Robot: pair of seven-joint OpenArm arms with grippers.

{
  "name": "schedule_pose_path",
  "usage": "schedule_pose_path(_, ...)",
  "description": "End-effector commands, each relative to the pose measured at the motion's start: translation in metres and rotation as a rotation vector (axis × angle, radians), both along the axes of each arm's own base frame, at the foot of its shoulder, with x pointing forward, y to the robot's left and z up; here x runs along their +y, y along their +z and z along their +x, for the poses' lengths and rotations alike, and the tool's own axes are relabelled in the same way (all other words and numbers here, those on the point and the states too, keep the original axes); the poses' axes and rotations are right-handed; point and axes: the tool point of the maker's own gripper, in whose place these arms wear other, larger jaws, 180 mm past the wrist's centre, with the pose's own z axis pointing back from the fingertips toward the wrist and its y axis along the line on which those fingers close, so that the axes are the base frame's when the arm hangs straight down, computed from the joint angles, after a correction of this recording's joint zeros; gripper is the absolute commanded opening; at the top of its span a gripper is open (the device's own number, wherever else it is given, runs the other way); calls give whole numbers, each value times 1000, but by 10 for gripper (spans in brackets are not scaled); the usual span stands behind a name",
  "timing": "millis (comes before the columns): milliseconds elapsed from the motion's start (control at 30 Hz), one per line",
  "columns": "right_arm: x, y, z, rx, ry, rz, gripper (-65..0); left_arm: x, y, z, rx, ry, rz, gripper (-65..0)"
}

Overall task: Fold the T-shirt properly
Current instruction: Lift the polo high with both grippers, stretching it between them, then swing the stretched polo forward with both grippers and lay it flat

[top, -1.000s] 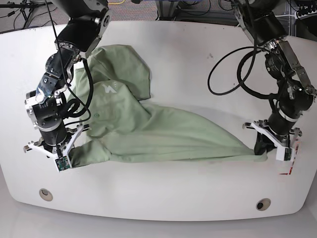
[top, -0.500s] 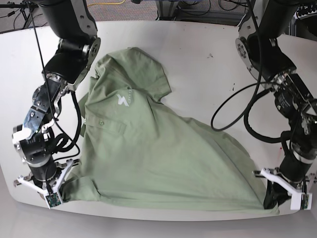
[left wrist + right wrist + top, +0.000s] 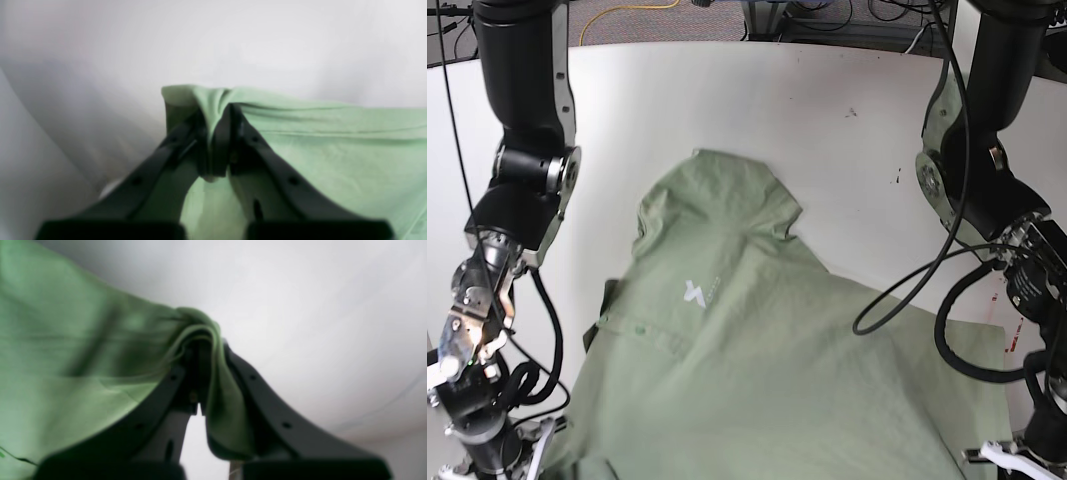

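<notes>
T-shirt [image 3: 757, 370] fabric is pinched in both tools. In the left wrist view, the left tool [image 3: 216, 133] has its two dark fingers [image 3: 267, 160] closed narrowly on a bunched edge of the pale green cloth, which rises in a small fold between the tips and spreads off to the right side of that view. In the right wrist view, the right tool [image 3: 203, 363] is closed the same way on another bunched edge, with cloth draped over one finger and the rest spreading to the left side of that view. From the base view, both tools sit at the bottom edge of the picture, mostly out of sight, on well-separated sides. The shirt lies spread across the white tabletop [image 3: 827, 110], front up, with a small white logo [image 3: 695, 292] on the chest and the collar end pointing to the far side. A black cable [image 3: 917, 290] loops over the shirt beside the left arm [image 3: 987, 190].
</notes>
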Motion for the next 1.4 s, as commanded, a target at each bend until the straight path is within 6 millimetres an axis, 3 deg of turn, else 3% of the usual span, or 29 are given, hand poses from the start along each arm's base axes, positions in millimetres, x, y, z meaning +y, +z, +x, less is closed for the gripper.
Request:
schedule_pose_path(0,-13,70,-2,-131,-30,-50,-650,6,58,-6,-131,18,-5,-650)
schedule_pose_path(300,-17,155,-13,-245,-64,-157,-650,9,113,-10,-215,14,-22,-650)
schedule_pose_path(467,-20,167,-19,-239,-106,-203,-650,9,118,-9,-219,9,-26,-650)
schedule_pose_path(633,-17,170,-28,-265,-111,-224,-650,8,109,-8,-197,10,-18,-650)
schedule_pose_path(833,-30,133,-39,-203,-162,-276,-650,8,77,-7,-129,20,-4,-650)
schedule_pose_path(933,-36,102,-47,-166,-177,-270,-650,9,55,-7,-90,29,8,-650)
schedule_pose_path(1133,-47,29,-65,-67,-190,-240,-650,7,2,-12,-5,40,34,-650)
schedule_pose_path(1267,-53,-37,-78,57,-194,-204,-650,6,-40,-17,88,46,59,-650)
schedule_pose_path(1367,-58,-73,-91,121,-208,-161,-650,3,-71,-23,156,38,106,-650)
